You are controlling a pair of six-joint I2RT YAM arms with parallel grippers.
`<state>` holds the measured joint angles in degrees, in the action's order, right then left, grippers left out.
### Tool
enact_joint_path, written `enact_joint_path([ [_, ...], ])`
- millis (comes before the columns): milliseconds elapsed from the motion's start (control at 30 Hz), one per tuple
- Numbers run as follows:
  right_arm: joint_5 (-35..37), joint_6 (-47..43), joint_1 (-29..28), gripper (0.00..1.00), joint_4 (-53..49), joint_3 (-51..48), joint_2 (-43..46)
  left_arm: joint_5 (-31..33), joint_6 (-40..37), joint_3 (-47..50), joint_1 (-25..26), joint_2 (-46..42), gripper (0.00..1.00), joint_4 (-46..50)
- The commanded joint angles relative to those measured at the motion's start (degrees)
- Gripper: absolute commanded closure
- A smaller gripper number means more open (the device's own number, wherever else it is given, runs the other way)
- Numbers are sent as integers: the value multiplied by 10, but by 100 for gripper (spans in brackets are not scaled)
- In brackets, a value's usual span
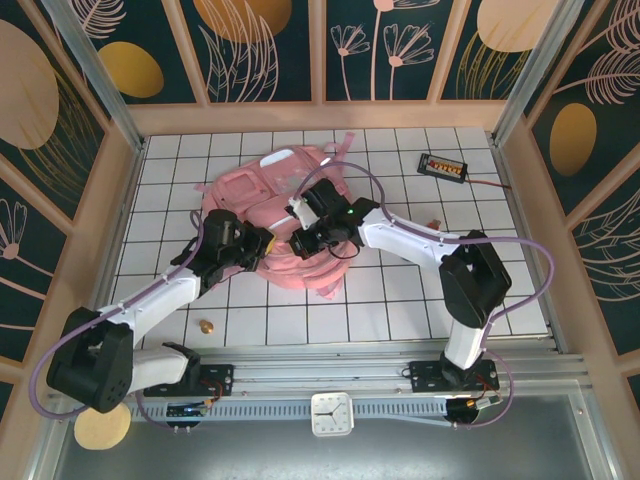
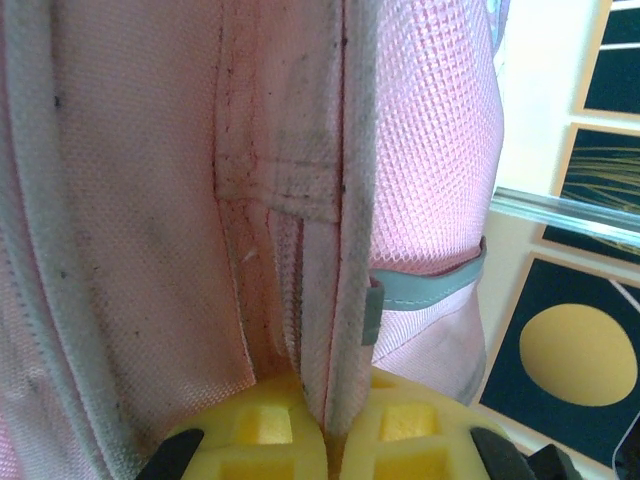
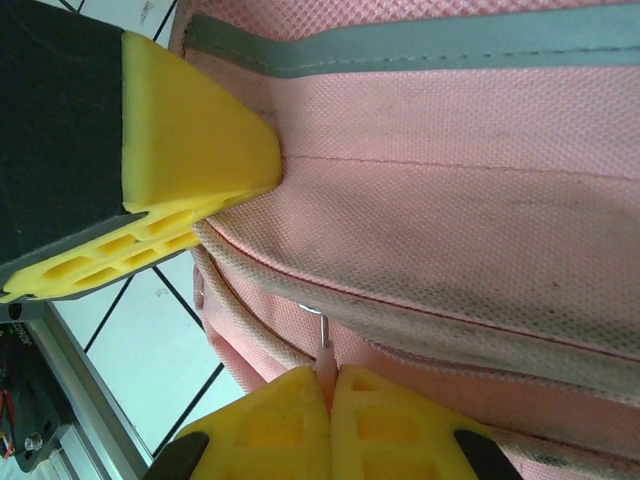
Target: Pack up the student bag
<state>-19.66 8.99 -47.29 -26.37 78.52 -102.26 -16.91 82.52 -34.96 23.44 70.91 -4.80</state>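
Note:
The student bag point(image 1: 262, 188), pale pink with grey strips, lies flat on the tiled table's middle. My left gripper point(image 1: 262, 244) sits at its near left side. In the left wrist view its yellow fingers point(image 2: 270, 425) are shut on a piped fold of the bag's fabric point(image 2: 335, 330). My right gripper point(image 1: 300, 226) rests on the bag just right of the left one. In the right wrist view it point(image 3: 329, 385) is shut on a small pink zipper pull point(image 3: 323, 355) hanging from a metal link. One yellow finger point(image 3: 195, 150) of the left gripper presses the bag point(image 3: 450, 200) close by.
A black box with orange parts point(image 1: 443, 166) and a cable lies at the back right. Small brown bits lie at the front left point(image 1: 206, 326) and right of the arm point(image 1: 433, 222). Wooden walls point(image 1: 320, 116) ring the table. A white clock point(image 1: 331, 413) sits by the bases.

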Motion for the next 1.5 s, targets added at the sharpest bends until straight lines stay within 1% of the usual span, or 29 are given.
enact_joint_path([
  [0, 21, -11, 27, 100, -26, -16, 32, 10, -51, -17, -17, -21, 100, 48],
  [267, 21, -20, 44, 100, -33, -40, 49, 0, -63, -13, -37, -34, 100, 64],
  [433, 22, -28, 58, 100, -34, -60, 59, -4, -85, -22, -44, -37, 100, 86],
  [600, 23, -34, 72, 100, -35, -66, 64, 3, -128, -40, -59, -46, 100, 136],
  [833, 21, -33, 79, 100, -37, -66, 66, 11, -197, -67, -95, -47, 100, 193],
  [967, 16, -25, 75, 100, -34, -62, 65, -7, -230, -88, -103, -17, 100, 187],
  [1033, 15, -21, 68, 100, -31, -59, 64, -24, -235, -94, -103, 4, 99, 157],
  [1133, 13, -14, 57, 100, -29, -53, 59, -31, -248, -115, -103, 39, 99, 136],
  [1333, 8, 5, 29, 100, -22, -48, 54, 0, -322, -204, -105, 107, 96, 189],
  [1467, 5, 20, 7, 100, -18, -44, 51, 12, -372, -264, -109, 150, 90, 213],
])
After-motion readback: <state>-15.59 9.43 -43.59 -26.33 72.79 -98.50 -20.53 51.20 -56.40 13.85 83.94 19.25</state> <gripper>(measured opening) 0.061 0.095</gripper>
